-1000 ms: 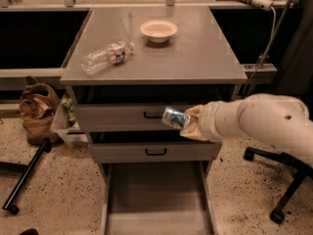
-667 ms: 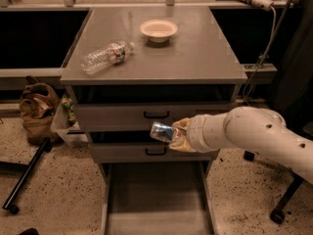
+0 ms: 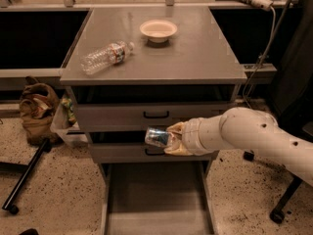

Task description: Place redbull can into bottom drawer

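The redbull can (image 3: 157,136) is a small silver-and-blue can held on its side in my gripper (image 3: 171,138), whose tan fingers are shut on it. The white arm comes in from the right. The can hangs in front of the middle drawer front, above the back of the bottom drawer (image 3: 156,199). The bottom drawer is pulled out toward the camera, a wide shallow grey tray with low side rails.
A clear plastic water bottle (image 3: 105,57) lies on its side on the grey cabinet top (image 3: 195,58), with a white bowl (image 3: 158,30) behind it. The two upper drawers show black handles. A brown bag (image 3: 36,109) sits on the floor at left, chair legs at both sides.
The gripper with the can has moved left and down, from the top drawer's level to the middle drawer's level, over the open bottom drawer.
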Robot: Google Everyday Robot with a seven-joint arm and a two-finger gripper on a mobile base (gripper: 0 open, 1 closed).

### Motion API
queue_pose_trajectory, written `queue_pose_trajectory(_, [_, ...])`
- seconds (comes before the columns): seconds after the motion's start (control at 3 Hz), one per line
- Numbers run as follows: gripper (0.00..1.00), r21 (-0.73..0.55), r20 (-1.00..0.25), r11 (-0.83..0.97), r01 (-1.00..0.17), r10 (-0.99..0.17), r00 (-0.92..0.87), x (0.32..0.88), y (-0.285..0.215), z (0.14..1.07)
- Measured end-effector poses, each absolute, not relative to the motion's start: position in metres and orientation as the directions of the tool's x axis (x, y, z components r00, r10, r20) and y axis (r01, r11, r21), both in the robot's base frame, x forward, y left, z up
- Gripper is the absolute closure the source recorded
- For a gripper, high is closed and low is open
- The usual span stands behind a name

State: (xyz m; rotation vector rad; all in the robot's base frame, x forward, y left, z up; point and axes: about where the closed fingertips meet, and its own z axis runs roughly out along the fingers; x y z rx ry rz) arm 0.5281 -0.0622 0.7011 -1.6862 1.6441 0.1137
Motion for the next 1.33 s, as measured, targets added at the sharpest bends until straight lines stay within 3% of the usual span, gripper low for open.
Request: queue_pose_trajectory(1.33, [1.0,-0.382,-0.549,0.261,-0.887,-0.835,-0.009,0.552,-0.053,0.492])
